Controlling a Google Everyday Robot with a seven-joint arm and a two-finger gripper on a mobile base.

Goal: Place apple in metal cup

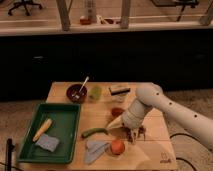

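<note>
The wooden table (156, 148) fills the lower middle of the view, with a dark counter front behind it; on its left side lies the green tray (65, 114), and in that tray a long yellowish piece (42, 129) lies aslant above a grey-blue sponge (47, 143). My white arm (167, 107) comes in from the right and bends down over the table's right half; near the front edge lies a grey cloth (95, 149), crumpled. Along the back edge stand the dark brown bowl (77, 93) with a spoon (84, 84) leaning out of it, the yellow-green cup (95, 93) just beside the bowl, and a dark block with a pale top (119, 90). A small red dish (117, 111) sits near the table's middle; the long green vegetable (94, 132) lies left of my wrist. The apple (118, 146) rests near the front edge, touching the cloth's right side. My gripper (134, 133) points down at the board just right of and behind the apple, apart from it; whether it is spread or closed I cannot tell.
</note>
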